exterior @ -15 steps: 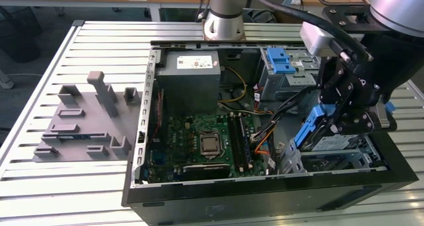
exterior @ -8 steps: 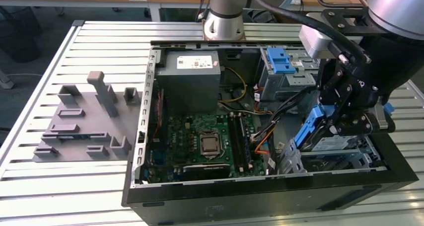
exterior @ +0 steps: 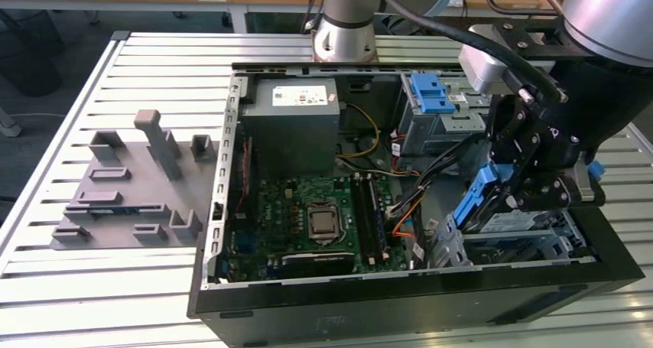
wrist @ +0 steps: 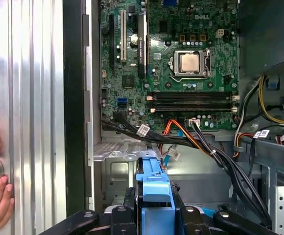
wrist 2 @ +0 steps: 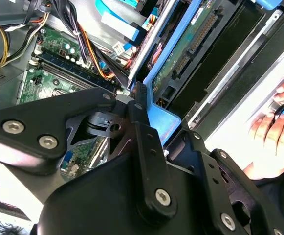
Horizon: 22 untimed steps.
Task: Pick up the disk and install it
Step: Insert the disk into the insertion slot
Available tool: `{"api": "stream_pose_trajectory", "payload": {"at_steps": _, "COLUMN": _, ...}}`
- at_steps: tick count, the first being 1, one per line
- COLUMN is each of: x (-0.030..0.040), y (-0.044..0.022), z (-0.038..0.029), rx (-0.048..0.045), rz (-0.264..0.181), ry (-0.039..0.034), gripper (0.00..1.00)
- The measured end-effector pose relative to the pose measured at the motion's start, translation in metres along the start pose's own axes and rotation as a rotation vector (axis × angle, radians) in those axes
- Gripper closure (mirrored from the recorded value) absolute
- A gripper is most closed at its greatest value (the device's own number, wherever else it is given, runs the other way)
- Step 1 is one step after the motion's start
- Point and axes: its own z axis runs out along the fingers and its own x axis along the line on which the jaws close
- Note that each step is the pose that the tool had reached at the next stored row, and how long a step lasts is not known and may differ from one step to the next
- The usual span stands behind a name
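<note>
A: How far along does the job look?

B: Past the pick-up, I'd judge. The gripper [exterior: 536, 193] is clenched on the disk [exterior: 478, 199]. It pinches the end of the blue rail [wrist: 154, 181], which the first wrist view shows squarely in its grasp.

A: And where is the disk itself?

B: Down inside the open computer case [exterior: 408, 306], at the front corner on the exterior view's right, directly under the gripper. It stands tilted, with a blue edge towards the motherboard [exterior: 311, 210]. Its lower end is at or in the metal drive cage [exterior: 540, 245] — I cannot tell which.

A: So is it seated?

B: Not that I can confirm. In the second wrist view the green circuit-board underside and its connector lie plainly exposed, slanting away from the gripper. I judge it is not yet home, so the installing is what is left.

A: Is anything close to it?

B: A bundle of black and orange cables [wrist: 200, 144] runs from the motherboard towards the cage, just beside the disk. A person's hand [wrist 2: 273, 129] rests on the slatted table [exterior: 153, 65] outside the case wall, apart from the gripper.
</note>
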Motion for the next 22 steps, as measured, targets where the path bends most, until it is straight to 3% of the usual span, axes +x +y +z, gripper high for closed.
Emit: {"api": "stream_pose_trajectory", "payload": {"at_steps": 22, "x": 0.0001, "y": 0.0000, "z": 0.0092, "rx": 0.0000, "rz": 0.000, "ry": 0.0000, "gripper": 0.64}}
